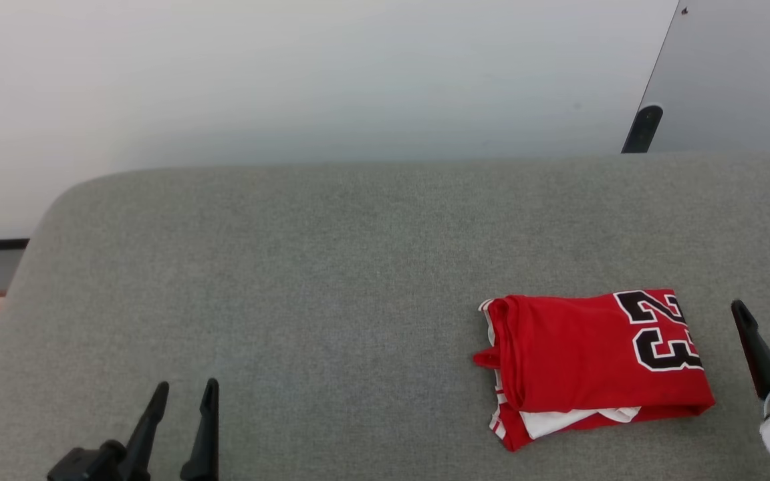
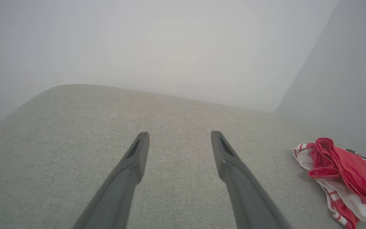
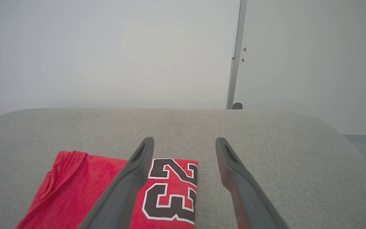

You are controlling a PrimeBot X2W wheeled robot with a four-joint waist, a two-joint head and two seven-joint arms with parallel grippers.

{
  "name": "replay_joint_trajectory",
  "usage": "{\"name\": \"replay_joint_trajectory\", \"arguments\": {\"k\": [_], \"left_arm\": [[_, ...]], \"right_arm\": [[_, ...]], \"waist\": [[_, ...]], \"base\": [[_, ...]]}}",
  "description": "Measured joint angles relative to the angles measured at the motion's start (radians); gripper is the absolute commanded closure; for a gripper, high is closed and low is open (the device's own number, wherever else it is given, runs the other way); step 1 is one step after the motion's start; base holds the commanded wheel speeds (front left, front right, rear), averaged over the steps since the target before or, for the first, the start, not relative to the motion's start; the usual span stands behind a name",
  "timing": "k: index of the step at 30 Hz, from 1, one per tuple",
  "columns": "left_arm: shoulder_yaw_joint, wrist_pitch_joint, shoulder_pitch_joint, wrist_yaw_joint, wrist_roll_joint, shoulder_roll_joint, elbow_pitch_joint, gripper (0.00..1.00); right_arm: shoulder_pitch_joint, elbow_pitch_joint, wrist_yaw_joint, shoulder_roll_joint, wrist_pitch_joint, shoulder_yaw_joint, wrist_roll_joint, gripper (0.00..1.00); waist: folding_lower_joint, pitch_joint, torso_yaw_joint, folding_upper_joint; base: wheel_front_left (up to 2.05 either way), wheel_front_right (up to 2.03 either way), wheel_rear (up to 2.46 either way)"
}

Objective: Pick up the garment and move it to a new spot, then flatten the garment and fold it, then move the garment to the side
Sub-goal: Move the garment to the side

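a: head view?
b: the garment (image 1: pixel 592 361) lies folded on the grey cushion (image 1: pixel 358 267), near right, just left of the right gripper (image 1: pixel 764 302); the left gripper (image 1: pixel 186 384) is well apart.
a: left wrist view?
b: jaws wide apart, empty; garment off right.
a: right wrist view?
b: jaws wide apart, empty; garment at their left.

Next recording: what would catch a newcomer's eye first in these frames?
The red jersey, folded into a rough rectangle with a black 23 facing up, lies on the right part of the grey cushioned surface. Both grippers are open and empty: the left gripper low at the left, the right gripper just right of the jersey.
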Motion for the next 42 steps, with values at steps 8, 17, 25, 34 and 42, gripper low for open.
{"name": "replay_joint_trajectory", "arguments": {"k": [8,17,25,34,42], "left_arm": [[0.006,0.0,-0.046,-0.008,-0.008,-0.014,0.014,0.0],[-0.002,0.0,-0.144,-0.03,-0.008,-0.022,0.035,0.0],[-0.013,0.0,-0.214,-0.042,-0.007,-0.043,0.062,0.0],[-0.017,0.0,-0.239,-0.046,-0.001,-0.051,0.085,0.0],[-0.022,0.0,-0.243,-0.046,-0.001,-0.043,0.08,0.0]], "right_arm": [[-0.126,0.032,0.0,-0.084,0.487,0.07,0.065,0.0],[-0.293,0.035,0.0,-0.098,0.92,0.063,0.105,0.0],[-0.314,0.089,0.0,-0.06,0.98,0.034,0.072,0.0],[-0.32,0.134,0.0,-0.039,0.944,0.039,0.05,0.6],[-0.321,0.157,0.001,-0.001,0.853,0.035,0.086,1.0]], "waist": [[0.0,0.064,-0.002,0.0],[0.0,0.173,0.004,0.0],[0.0,0.263,0.033,0.0],[0.0,0.302,0.06,0.0],[0.0001,0.287,0.036,0.0]], "base": [[0.0,0.0,0.0],[0.0,0.0,0.0],[0.0,0.0,0.0],[0.0,0.0,0.0],[0.0,0.0,0.0]]}}
